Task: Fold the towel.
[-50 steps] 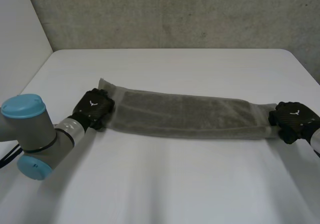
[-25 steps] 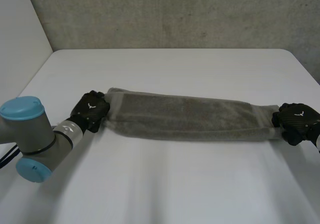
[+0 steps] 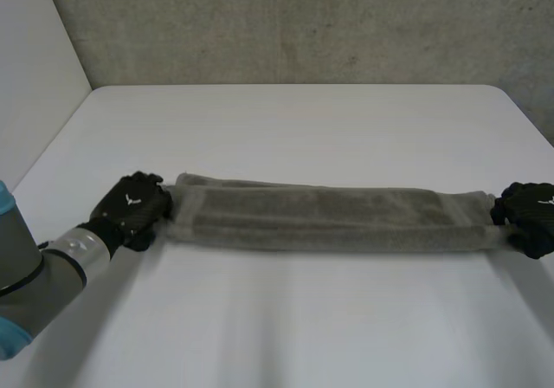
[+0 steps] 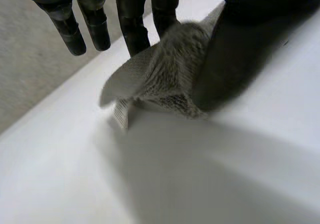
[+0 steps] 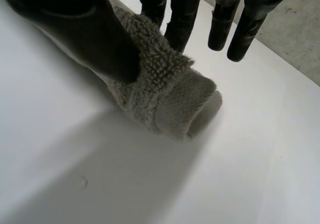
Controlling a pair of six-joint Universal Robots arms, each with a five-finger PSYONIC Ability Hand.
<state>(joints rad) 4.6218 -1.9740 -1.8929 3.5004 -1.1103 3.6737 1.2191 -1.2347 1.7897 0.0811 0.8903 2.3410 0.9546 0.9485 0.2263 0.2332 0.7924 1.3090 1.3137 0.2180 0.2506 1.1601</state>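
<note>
A grey towel (image 3: 329,219), folded into a long narrow band, stretches taut across the middle of the white table (image 3: 294,119). My left hand (image 3: 130,208) holds its left end. In the left wrist view the thumb (image 4: 240,49) presses the bunched towel end (image 4: 160,79) against the straight fingers (image 4: 132,29) behind it. My right hand (image 3: 530,215) holds the right end. In the right wrist view its thumb (image 5: 85,29) pinches the rolled towel end (image 5: 170,94) against the fingers (image 5: 180,14).
A rough concrete wall (image 3: 303,24) rises behind the table's far edge. Bare white table lies in front of and behind the towel. My left arm (image 3: 35,275) reaches in from the near left corner.
Both hands have moved outward and towards me, pulling the towel longer, narrower and tighter. The left arm has drawn back to the left.
</note>
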